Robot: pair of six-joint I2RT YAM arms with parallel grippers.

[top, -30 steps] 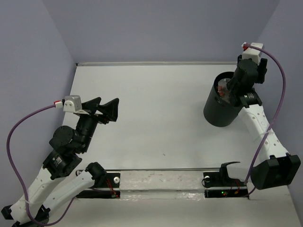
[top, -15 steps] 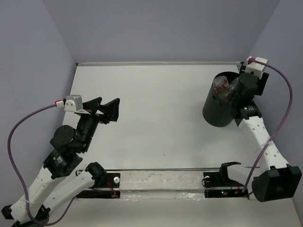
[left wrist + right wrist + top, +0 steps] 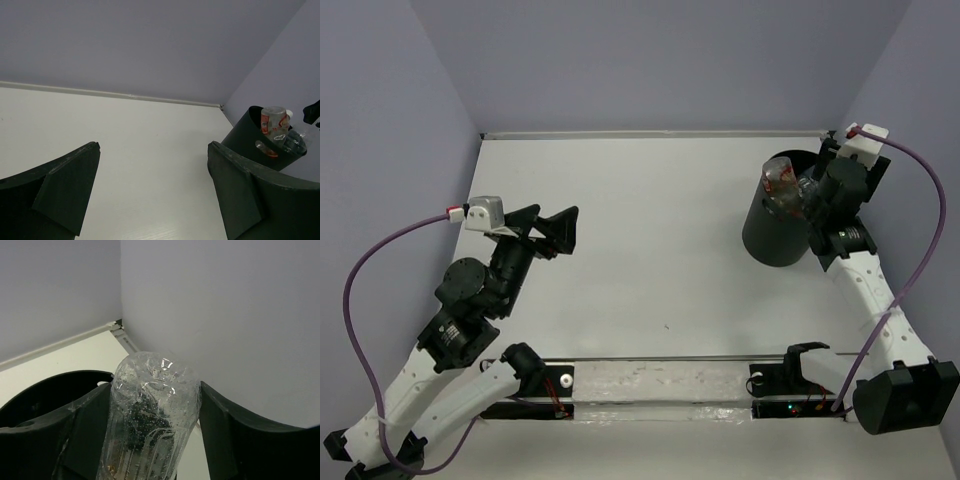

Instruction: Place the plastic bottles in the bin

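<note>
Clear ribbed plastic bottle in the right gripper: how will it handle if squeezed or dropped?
Likely light: the clear ribbed plastic bottle looks empty bar droplets. Thin walls may dent in the right gripper. Round, so apt to roll.

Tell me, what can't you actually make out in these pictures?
The clear bottle held in the right gripper: in the right wrist view the bottom edge cuts off its lower end, so its cap is unseen.
The bin: in the top external view its wall and the right gripper hide how many bottles lie inside.
The red-labelled bottle poking out of the bin: in the left wrist view its print is too small to read.
</note>
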